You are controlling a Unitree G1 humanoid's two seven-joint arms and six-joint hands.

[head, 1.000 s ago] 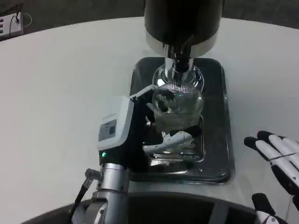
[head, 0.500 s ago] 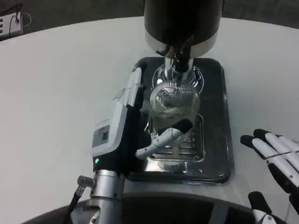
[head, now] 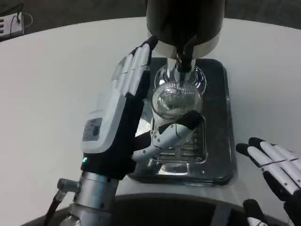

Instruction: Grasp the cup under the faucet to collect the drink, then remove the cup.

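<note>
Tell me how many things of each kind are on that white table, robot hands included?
Robot hands: 2, left hand and right hand
Clear ribbed glass cup: 1
Black and silver drink dispenser: 1
Shiny dark metal drip tray: 1
Total: 5

Round white table (head: 56,84) against dark floor (head: 84,9), white power strip (head: 10,24) at far left.

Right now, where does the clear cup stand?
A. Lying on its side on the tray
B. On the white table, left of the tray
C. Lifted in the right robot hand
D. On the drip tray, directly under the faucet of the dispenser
D: the cup stands upright on the drip tray below the faucet, with the left robot hand open beside it.
</note>
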